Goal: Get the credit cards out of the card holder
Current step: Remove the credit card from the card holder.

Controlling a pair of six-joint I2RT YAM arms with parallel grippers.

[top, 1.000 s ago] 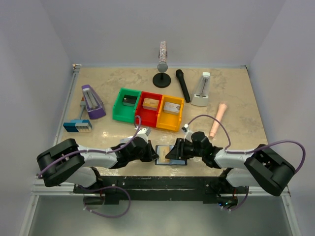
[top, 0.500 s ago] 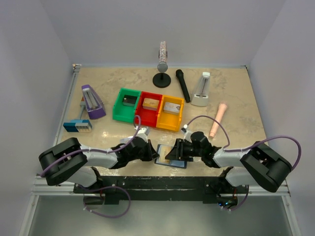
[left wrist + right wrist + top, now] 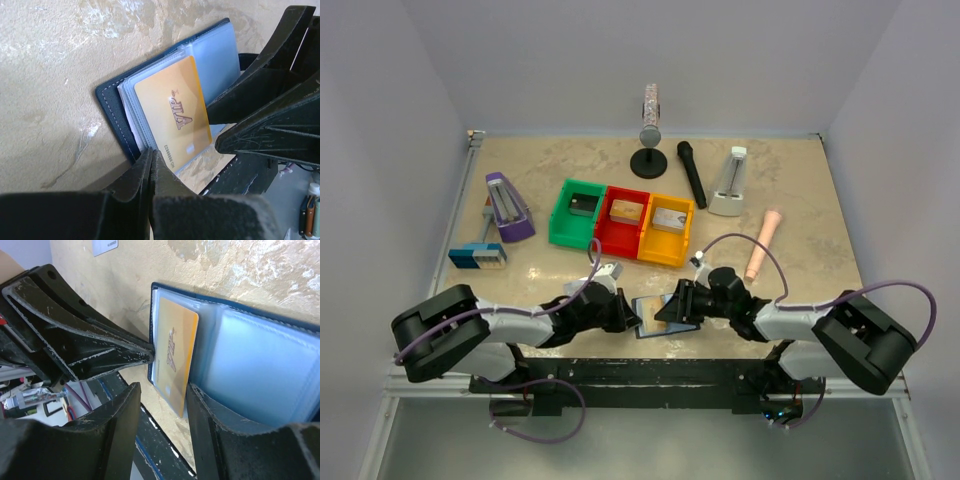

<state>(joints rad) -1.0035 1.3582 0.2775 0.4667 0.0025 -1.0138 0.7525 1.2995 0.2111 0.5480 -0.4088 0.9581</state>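
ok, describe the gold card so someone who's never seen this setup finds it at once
On the beige marbled table, midway along its near edge, lies an open dark navy bifold card holder with clear plastic sleeves. The thin yellow-gold rectangular card sits in those sleeves; it alone is gold and printed VIP, against navy and pale plastic.
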